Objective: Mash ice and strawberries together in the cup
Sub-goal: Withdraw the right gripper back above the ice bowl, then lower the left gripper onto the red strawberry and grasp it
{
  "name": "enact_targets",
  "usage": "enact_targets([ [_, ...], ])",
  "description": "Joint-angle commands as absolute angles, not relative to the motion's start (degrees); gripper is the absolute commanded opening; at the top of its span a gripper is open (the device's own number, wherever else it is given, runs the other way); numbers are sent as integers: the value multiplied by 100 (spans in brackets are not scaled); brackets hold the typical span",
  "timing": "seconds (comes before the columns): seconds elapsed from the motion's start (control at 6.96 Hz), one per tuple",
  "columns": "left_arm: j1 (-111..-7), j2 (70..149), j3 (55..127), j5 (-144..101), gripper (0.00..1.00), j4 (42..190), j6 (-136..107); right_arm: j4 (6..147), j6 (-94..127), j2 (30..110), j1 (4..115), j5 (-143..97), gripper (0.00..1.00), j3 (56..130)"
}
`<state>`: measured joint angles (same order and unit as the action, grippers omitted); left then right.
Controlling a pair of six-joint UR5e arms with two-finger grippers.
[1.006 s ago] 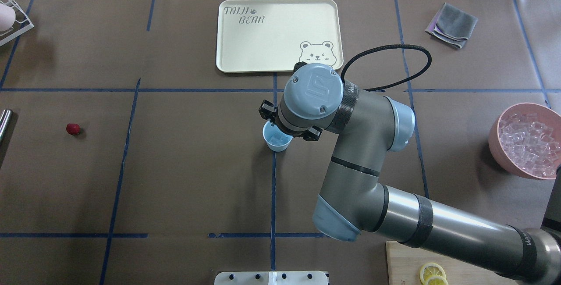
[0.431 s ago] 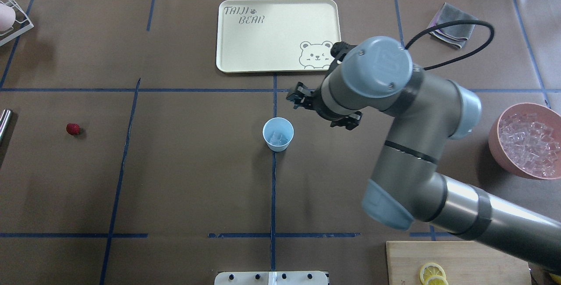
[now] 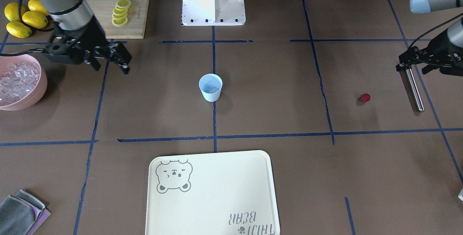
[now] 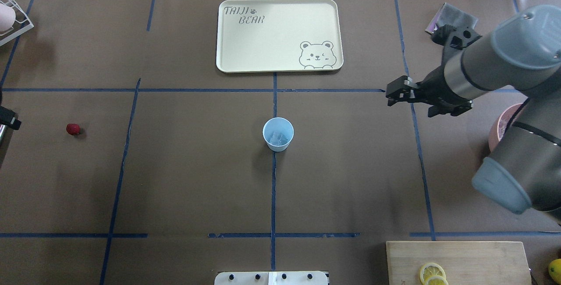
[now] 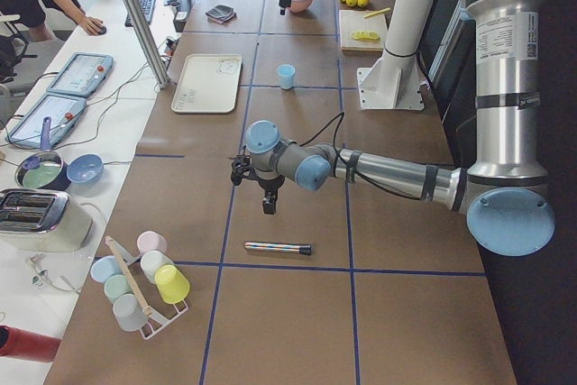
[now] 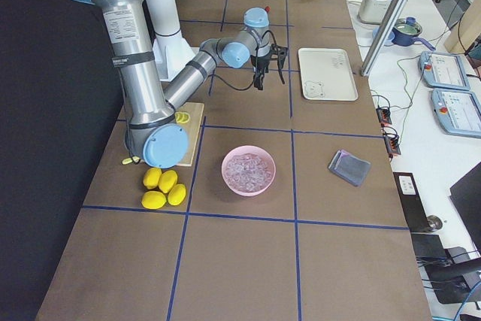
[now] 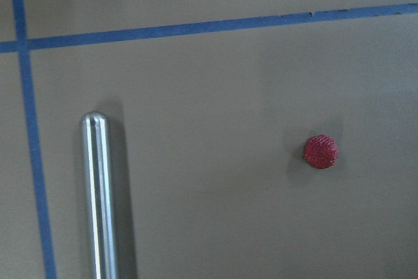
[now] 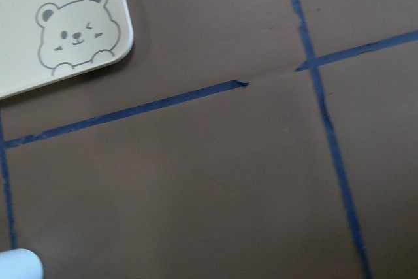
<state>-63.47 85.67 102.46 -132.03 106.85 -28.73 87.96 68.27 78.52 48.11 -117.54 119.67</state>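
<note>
The pale blue cup (image 4: 278, 134) stands upright at the table's middle with a few clear ice cubes (image 4: 276, 137) in it; it also shows in the front view (image 3: 210, 87). The red strawberry (image 4: 73, 129) lies alone at the far left, and it shows in the left wrist view (image 7: 321, 151). My right gripper (image 4: 416, 101) is open and empty, high and well right of the cup. My left gripper (image 3: 415, 67) is open above the end of a metal rod (image 3: 414, 89), which lies on the table beside the strawberry.
A pink bowl (image 3: 34, 94) of ice stands at the right end, partly under my right arm. A cream bear tray (image 4: 280, 35) lies beyond the cup. A cutting board (image 4: 482, 258) with lemon slices, whole lemons (image 3: 21, 20) and a grey cloth (image 3: 21, 215) lie around.
My right gripper has left the spot over the cup and swung up and to the right, toward the pink bowl. The cup now shows ice uncovered. My left gripper has edged into view.
</note>
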Motion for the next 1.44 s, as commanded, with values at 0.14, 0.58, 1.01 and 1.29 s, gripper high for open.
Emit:
enact_targets([
  [0.14,-5416,9155,9582,-12604,100,11389,-3687,8780,5073,8673,5606,-11979,100,11936],
  [0.58,-5125,9333,9309,-12235,100,11575,-3823,8772,4729,8798,5643,-11953,100,11804],
  [1.01,-5106,9448,9167,-12226,93,11566,-3806,8771,4737,8798,5643,-11953,100,11821],
  [1.29,-5106,9448,9167,-12078,86,11566,-3806,8763,4737,8798,5642,-11944,100,11839],
])
